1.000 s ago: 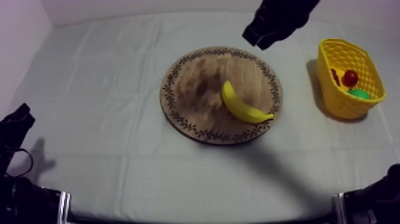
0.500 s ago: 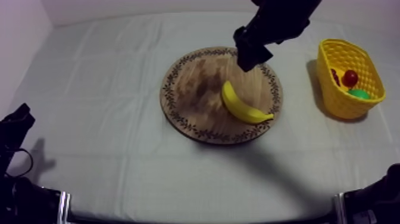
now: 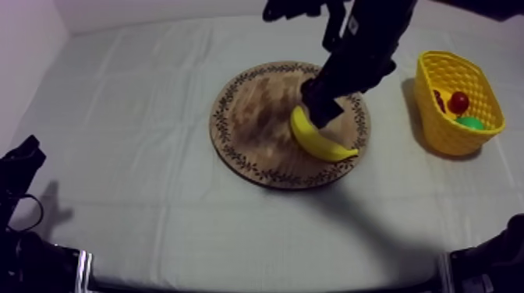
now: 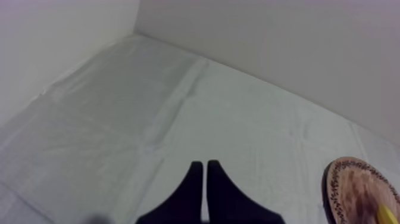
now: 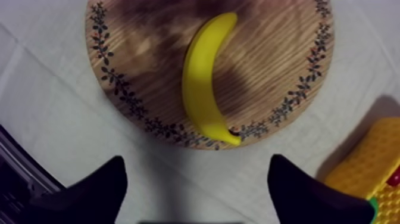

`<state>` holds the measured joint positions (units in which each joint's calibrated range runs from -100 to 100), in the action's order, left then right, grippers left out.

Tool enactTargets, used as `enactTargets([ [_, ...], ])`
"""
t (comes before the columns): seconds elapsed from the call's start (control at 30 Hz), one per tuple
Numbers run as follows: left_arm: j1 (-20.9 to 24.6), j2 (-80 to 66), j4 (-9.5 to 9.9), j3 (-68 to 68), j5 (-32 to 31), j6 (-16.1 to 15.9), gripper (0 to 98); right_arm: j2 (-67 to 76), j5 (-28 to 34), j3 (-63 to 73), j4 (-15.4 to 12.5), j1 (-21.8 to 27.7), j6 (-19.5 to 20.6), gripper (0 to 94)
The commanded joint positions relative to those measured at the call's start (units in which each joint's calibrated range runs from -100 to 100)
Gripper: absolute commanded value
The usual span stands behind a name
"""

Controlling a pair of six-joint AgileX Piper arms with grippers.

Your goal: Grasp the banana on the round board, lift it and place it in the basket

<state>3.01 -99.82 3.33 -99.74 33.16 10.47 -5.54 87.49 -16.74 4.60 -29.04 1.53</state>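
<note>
Right gripper (image 3: 320, 111) (image 5: 197, 165): spread wide, nothing between the two black fingers. Poised well above the wooden board (image 3: 249, 117) (image 5: 271, 53) and the banana (image 3: 321, 142) (image 5: 202, 83), plainly clear of it, not touching. From the wrist, banana straight ahead and centred in the gap between the fingers, beyond their tips, not within their reach. Lying flat on the board, curved, dark-tipped end nearest the gripper and almost at the patterned rim, other end farther out toward the board's middle.

Off to the gripper's side, beyond the board's edge and apart from it: yellow basket (image 3: 443, 128) (image 5: 357, 170), upright on the cloth (image 3: 140, 101), with a small red fruit (image 3: 458, 101) and a green thing (image 3: 470, 122) inside.

Far across the table from all this, well away from board and banana: left gripper (image 3: 21, 165) (image 4: 202, 170), fingers pressed together into a narrow wedge, holding nothing, above bare cloth with the board's rim (image 4: 357, 184) off at a distance.
</note>
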Motion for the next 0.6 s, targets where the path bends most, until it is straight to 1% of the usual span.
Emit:
enactTargets([
  [0.0, 0.0, 0.0, -0.03, 0.0, 0.0, 0.0, 0.1, -1.9, -1.8, -0.8, -0.4, -0.1, -0.1, 82.5],
  [0.3, 0.0, 0.0, -0.03, 0.0, 0.0, 0.0, 0.1, -10.8, -6.2, 0.5, -1.4, -0.4, -0.2, 83.0],
  [0.57, 0.0, 0.0, -0.03, 0.0, 0.0, 0.0, 0.1, -18.8, -9.7, 3.9, -0.7, 0.1, 0.2, 81.6],
])
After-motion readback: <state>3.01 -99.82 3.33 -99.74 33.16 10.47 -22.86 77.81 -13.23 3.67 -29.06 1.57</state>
